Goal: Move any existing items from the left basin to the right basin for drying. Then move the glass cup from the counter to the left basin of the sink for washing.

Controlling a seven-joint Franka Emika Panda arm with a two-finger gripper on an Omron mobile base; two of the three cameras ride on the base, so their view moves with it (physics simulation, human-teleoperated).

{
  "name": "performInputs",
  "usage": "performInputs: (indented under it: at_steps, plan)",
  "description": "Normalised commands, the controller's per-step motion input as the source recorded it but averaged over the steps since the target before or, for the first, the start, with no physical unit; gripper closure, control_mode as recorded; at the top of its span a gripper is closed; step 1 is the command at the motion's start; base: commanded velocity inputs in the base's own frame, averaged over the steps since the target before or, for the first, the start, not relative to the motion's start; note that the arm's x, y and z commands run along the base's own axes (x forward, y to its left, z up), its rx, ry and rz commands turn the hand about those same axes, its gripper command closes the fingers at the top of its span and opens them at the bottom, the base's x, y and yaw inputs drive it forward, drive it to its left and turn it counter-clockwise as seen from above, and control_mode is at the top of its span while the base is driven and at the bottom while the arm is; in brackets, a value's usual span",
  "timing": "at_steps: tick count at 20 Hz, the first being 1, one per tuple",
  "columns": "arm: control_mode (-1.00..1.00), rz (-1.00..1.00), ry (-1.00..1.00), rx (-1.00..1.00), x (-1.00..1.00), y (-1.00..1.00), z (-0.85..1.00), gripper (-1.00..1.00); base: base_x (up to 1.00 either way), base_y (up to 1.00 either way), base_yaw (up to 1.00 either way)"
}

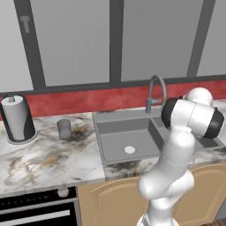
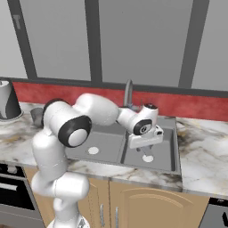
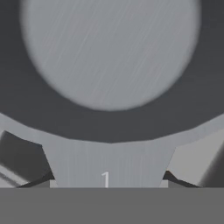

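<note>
1. We are seeing the gripper clenching the short straight handle of the small round grey metal measuring cup; both dark finger tips are pressing against the handle's sides.
2. The measuring cup's shallow bowl is showing nothing inside it in the hand view.
3. In the right base view the hand is hovering over the grey rectangular right basin, just above its small round white drain.
4. The grey square left basin is holding nothing but its own white drain.
5. The tall curved grey faucet is rising behind the grey double-basin sink.
6. The small grey translucent glass cup is standing upright on the white marble-look counter, left of the sink, near the white paper towel roll.
</note>
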Motion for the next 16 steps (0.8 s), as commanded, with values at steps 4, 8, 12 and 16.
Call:
performInputs:
  at_steps: [4,8,12,16]
  plan:
    - [-1.00,0.01,-0.02,0.00,0.32,-0.05,-0.33,1.00,0.00,0.00,0.00]
    - [-1.00,0.01,0.00,0.00,0.31,-0.02,-0.35,1.00,0.00,0.00,0.00]
    - [-1.00,0.02,0.00,0.00,0.25,-0.02,-0.33,1.00,0.00,0.00,0.00]
    - [-1.00,0.02,0.00,0.00,0.20,-0.03,-0.29,1.00,0.00,0.00,0.00]
